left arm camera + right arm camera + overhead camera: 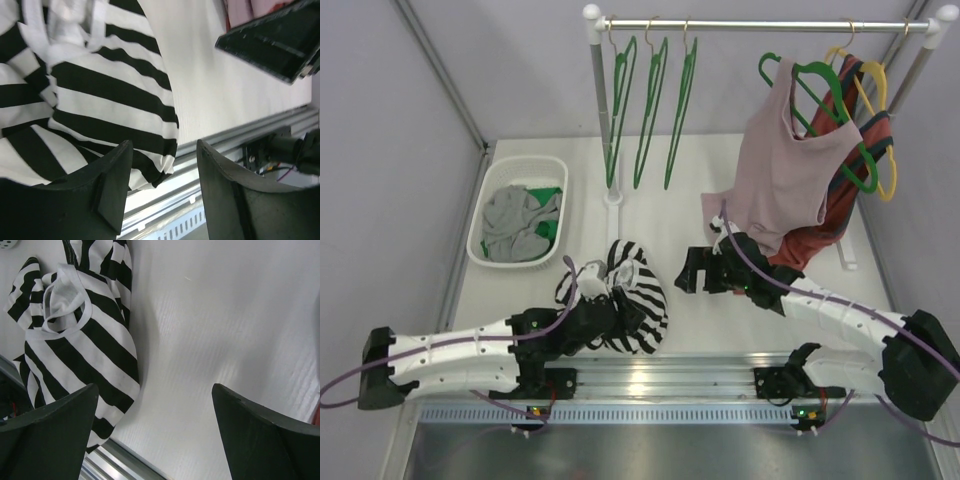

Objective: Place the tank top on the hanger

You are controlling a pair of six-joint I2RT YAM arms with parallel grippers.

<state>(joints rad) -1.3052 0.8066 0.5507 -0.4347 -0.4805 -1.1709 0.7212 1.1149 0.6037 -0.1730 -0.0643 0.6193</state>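
The black and white striped tank top (635, 290) lies crumpled on the table near the front edge. It also shows in the left wrist view (100, 90) and the right wrist view (80, 340). My left gripper (618, 315) is open at the top's near edge, with the hem just beyond its jaws (164, 145). My right gripper (692, 270) is open and empty over bare table to the right of the top (155, 387). Three empty green hangers (650, 105) hang on the rail (760, 25) at the back.
A white basket (480, 235) at the left holds a grey garment. A dusty-pink top (785, 170) on a green hanger, a rust garment (835, 220) and a yellow hanger (880, 130) hang at the right. The rack's pole (603, 100) stands behind the tank top.
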